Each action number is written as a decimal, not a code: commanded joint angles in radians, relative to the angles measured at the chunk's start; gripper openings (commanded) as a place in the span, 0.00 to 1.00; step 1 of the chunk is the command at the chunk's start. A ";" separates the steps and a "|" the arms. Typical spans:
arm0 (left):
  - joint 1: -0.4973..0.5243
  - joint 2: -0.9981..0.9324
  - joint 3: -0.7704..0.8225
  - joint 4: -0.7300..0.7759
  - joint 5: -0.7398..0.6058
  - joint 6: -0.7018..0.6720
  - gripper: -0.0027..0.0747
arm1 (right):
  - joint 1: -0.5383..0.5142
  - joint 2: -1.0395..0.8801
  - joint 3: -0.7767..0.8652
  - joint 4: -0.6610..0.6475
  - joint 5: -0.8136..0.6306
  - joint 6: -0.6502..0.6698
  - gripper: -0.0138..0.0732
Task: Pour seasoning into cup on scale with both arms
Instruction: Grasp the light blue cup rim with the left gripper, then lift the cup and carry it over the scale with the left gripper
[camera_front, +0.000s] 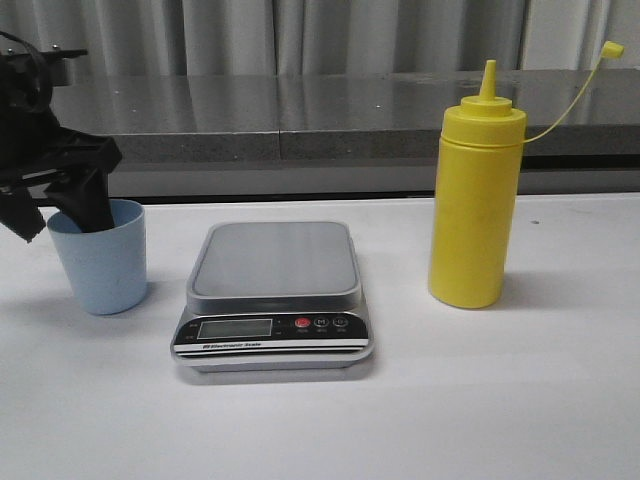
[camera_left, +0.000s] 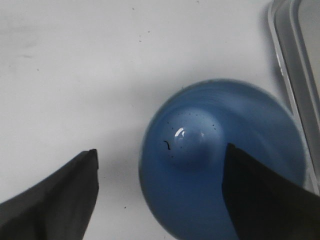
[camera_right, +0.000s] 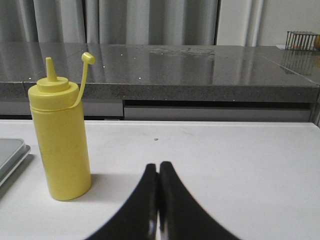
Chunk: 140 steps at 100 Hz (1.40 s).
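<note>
The pale blue cup stands on the table, left of the scale, whose platform is bare. My left gripper is open at the cup's rim. One finger reaches inside the cup and the other finger is outside it, apart from the wall. The yellow seasoning bottle stands upright to the right of the scale, its cap hanging off on its tether. My right gripper is shut on nothing, well above the table and apart from the bottle. It is out of the front view.
A grey stone counter with curtains behind it runs along the table's far edge. The scale's edge lies close beside the cup, and its corner shows near the bottle.
</note>
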 joint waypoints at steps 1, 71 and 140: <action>0.003 -0.032 -0.032 -0.018 -0.038 -0.001 0.67 | -0.007 -0.014 -0.003 -0.001 -0.076 0.000 0.08; 0.003 -0.029 -0.032 -0.018 -0.046 -0.001 0.08 | -0.007 -0.014 -0.003 -0.001 -0.076 0.000 0.08; -0.052 -0.066 -0.182 -0.018 0.041 -0.001 0.05 | -0.007 -0.014 -0.003 -0.001 -0.076 0.000 0.08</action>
